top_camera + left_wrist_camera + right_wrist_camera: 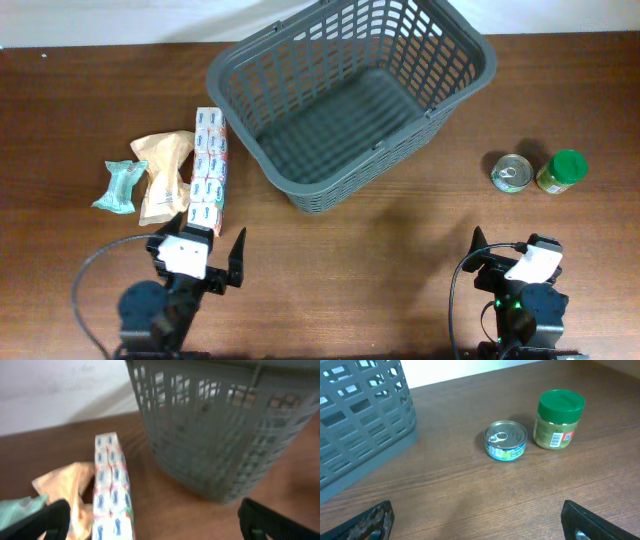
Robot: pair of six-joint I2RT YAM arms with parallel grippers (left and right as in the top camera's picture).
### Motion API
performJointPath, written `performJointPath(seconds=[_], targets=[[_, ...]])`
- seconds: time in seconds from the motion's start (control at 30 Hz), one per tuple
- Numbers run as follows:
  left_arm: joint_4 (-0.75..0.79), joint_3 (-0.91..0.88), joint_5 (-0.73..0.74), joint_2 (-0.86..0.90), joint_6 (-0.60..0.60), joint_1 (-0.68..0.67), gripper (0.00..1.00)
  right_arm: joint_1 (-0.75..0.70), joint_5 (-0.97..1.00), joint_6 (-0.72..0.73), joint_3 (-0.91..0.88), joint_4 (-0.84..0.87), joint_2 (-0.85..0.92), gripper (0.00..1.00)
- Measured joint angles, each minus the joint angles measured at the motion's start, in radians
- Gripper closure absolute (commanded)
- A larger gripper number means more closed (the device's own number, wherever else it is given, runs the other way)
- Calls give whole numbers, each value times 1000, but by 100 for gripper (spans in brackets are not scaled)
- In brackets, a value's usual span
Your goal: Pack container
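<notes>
The container, a large dark grey slotted basket (350,95), stands empty at the back middle; it also shows in the left wrist view (220,425) and the right wrist view (360,425). A long white box with blue and pink print (208,165) lies left of it, also in the left wrist view (112,492). My left gripper (205,240) is open and empty, just short of the box's near end (150,522). My right gripper (510,250) is open and empty (475,520), short of a small tin can (506,440) and a green-lidded jar (559,419).
An orange-tan bag (160,175) and a pale green packet (122,186) lie left of the box. The tin can (512,172) and jar (562,171) stand at the right. A white wall edge runs behind the table.
</notes>
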Motion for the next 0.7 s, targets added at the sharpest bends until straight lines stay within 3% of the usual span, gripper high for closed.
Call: performJointPath(seconds=[0.17, 0.27, 0.4, 0.5, 0.6, 0.7], targets=[[-259, 359, 4, 225, 0, 0, 1, 0, -27, 0, -2, 12, 0, 1], [-393, 549, 5, 359, 1, 0, 1, 0, -132, 83, -5, 88, 0, 1], [-449, 784, 7, 504, 5, 0, 1, 0, -335, 282, -3, 171, 1, 1], [-447, 883, 7, 547, 14, 0, 1, 0, -405, 338, 33, 171, 2, 1], [-454, 982, 7, 579, 21, 0, 1, 0, -502, 292, 224, 137, 64, 1], [-500, 1051, 7, 627, 25, 0, 1, 0, -536, 217, 480, -46, 222, 1]])
